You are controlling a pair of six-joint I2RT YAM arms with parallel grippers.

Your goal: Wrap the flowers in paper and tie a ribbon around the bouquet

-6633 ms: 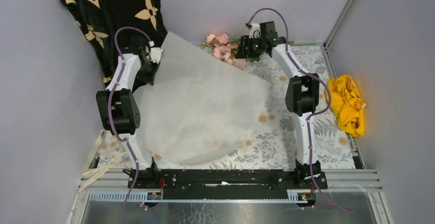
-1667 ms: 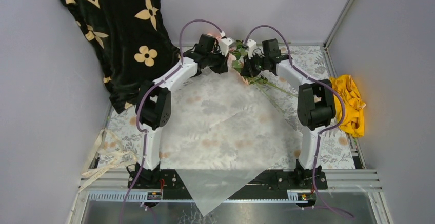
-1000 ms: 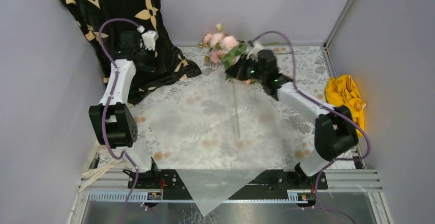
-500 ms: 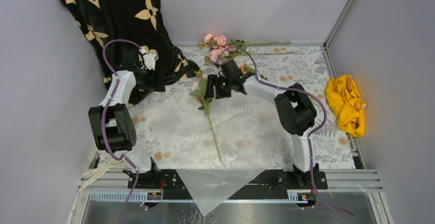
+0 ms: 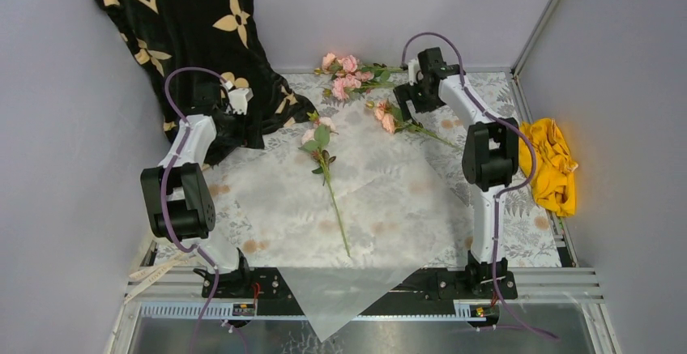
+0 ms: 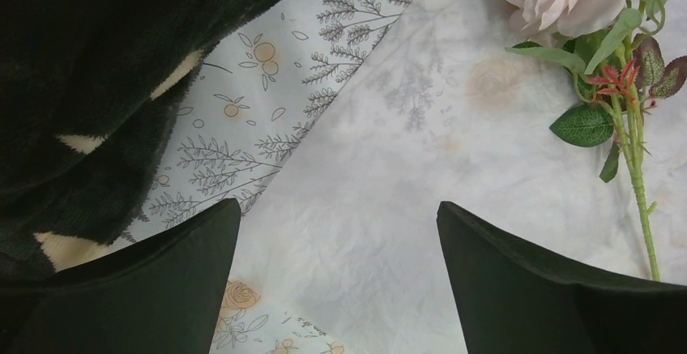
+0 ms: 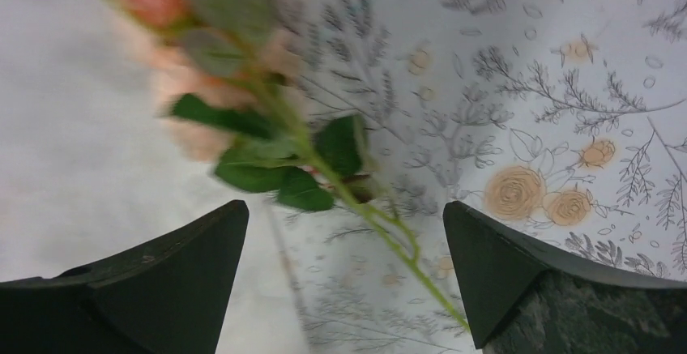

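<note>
We count three lots of pink roses. One long rose stem (image 5: pixel 328 168) lies flat on the paper (image 5: pixel 332 309), blooms toward the far side. A second sprig (image 5: pixel 387 119) straddles the paper's far-right edge, below the right gripper (image 7: pixel 345 205), whose jaws are wide apart and hold nothing. A rose cluster (image 5: pixel 347 74) sits at the table's far edge, off the paper. The one sheet's near corner overhangs the front rail. Left gripper (image 6: pixel 338 206): jaws wide, empty, over the paper edge by the black cloth (image 6: pixel 81 62). One ribbon (image 5: pixel 162 266) near-left. One yellow cloth (image 5: pixel 551 164) on the right.
</note>
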